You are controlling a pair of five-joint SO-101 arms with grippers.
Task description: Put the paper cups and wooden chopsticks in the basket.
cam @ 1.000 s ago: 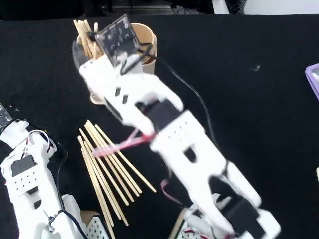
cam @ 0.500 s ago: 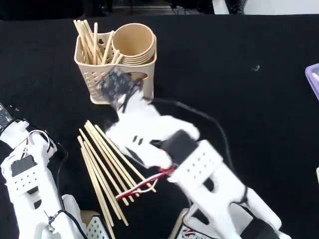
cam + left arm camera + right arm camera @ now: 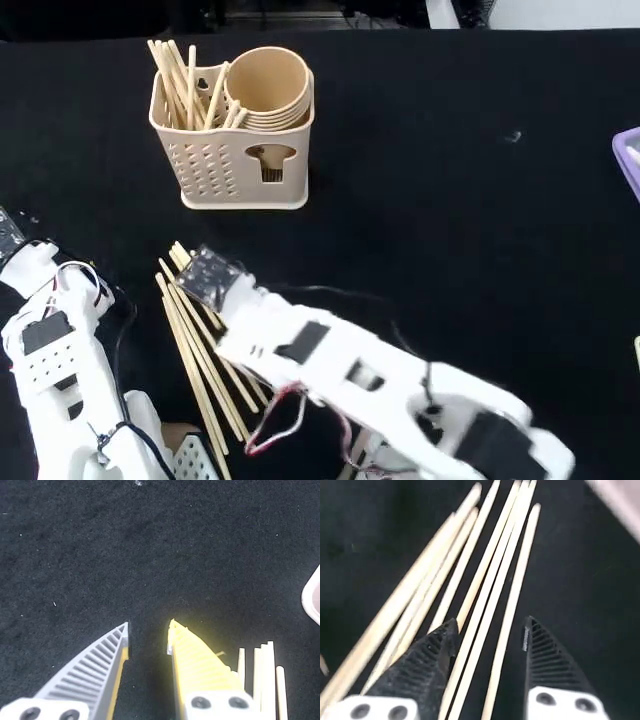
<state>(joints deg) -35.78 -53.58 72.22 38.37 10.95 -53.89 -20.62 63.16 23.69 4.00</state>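
While the basket [image 3: 230,172] stands near the far left corner of the counter [image 3: 480,200] with the paper cups [image 3: 267,85] inside, loose wooden chopsticks [image 3: 195,360] lie by the near edge. The right hand [image 3: 489,622] is held open astride them; the left hand [image 3: 148,623] is open, empty. Nothing is yet in hand: lowering and closing are required next.

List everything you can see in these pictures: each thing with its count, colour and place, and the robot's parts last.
basket: one, beige, perforated, upright at the table's far left.
paper cups: one nested stack, tan, inside the basket; exact count unclear.
chopsticks in basket: several, pale wood, standing beside the cups.
loose chopsticks: several, pale wood, lying on the table nearer the arms.
table: one, black.
purple object: one, cut off at the right edge.
left gripper: open, above bare table.
right gripper: open, over the loose chopsticks.
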